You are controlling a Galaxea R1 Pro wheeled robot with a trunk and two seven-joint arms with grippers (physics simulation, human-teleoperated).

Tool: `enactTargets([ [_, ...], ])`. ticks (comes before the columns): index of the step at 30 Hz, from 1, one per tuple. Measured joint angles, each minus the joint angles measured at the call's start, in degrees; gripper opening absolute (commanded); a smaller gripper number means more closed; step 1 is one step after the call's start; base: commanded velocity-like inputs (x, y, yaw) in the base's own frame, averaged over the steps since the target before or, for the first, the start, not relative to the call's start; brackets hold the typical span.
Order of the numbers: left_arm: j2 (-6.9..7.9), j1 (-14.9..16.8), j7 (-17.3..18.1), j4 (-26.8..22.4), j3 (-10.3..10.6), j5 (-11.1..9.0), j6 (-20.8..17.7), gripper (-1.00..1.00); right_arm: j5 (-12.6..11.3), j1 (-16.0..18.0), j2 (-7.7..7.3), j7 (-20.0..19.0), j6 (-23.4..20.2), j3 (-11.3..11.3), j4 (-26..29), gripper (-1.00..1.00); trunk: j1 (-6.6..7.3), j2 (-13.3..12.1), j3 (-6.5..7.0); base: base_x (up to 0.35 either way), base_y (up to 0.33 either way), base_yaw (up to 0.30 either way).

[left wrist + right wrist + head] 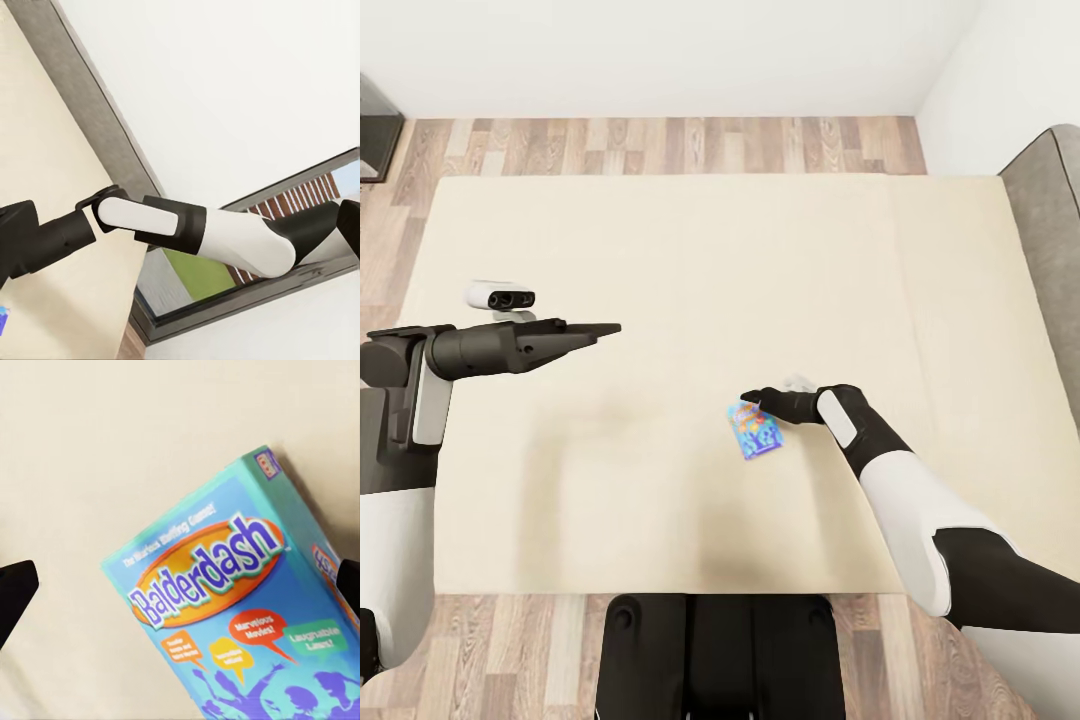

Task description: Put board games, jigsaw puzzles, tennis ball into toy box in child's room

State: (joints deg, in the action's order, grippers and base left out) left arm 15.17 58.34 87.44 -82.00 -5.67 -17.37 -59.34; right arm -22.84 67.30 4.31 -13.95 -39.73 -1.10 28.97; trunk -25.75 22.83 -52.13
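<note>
The wide cream bed point(660, 280) is filling most of the head view, with wood-plank floor point(660, 145) showing beyond its far edge and a grey headboard point(1050, 260) running along its right side; the small blue board game point(753, 430) — a box whose lid is reading "Balderdash" point(225, 615) in the right wrist view — is lying flat on the mattress, in the nearer half and right of the middle; the right tool point(752, 400) is reaching in from the right and hanging just at the far edge of that box, its dark fingertips point(15, 589) showing at either side of the right wrist view, well apart, with the box between and below them but not gripped — so it is standing open and holding nothing; the left tool point(600, 328) is pointing across the bed on the left side, well apart from the box, its fingers standing wide open with nothing between them; the left wrist view is looking across at the right arm point(195, 229) over the mattress, with the headboard, a white wall point(247, 90) and a window point(247, 247) behind it.
</note>
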Motion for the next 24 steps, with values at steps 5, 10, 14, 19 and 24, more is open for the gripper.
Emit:
enactTargets([
  [5,0.00,0.00,0.00,0.00,0.03,-0.01,0.00,1.00,0.05,0.00,-0.03,-0.04,0.01,-0.01,0.00,1.00,0.00,0.00,0.00,-0.007,0.088,0.000],
  [10,0.00,0.00,0.00,0.00,-0.02,0.00,0.00,1.00,0.01,0.00,-0.03,-0.04,0.00,-0.01,0.00,1.00,0.00,0.00,0.00,-0.032,0.183,0.000],
  [14,0.00,0.00,0.00,-0.01,0.02,0.01,0.00,1.00,0.00,0.00,0.03,-0.06,0.00,-0.02,0.00,1.00,0.00,0.00,0.00,-0.007,0.228,0.000],
  [19,0.00,0.00,0.00,0.00,-0.05,0.00,0.00,1.00,-0.01,0.00,0.06,-0.05,0.00,-0.02,0.01,1.00,0.00,0.00,0.00,-0.001,0.183,0.000],
  [24,0.00,0.00,0.00,0.00,-0.09,0.00,0.00,1.00,-0.01,0.00,0.06,-0.05,0.00,-0.02,0.00,1.00,0.00,0.00,0.00,0.000,0.176,0.000],
])
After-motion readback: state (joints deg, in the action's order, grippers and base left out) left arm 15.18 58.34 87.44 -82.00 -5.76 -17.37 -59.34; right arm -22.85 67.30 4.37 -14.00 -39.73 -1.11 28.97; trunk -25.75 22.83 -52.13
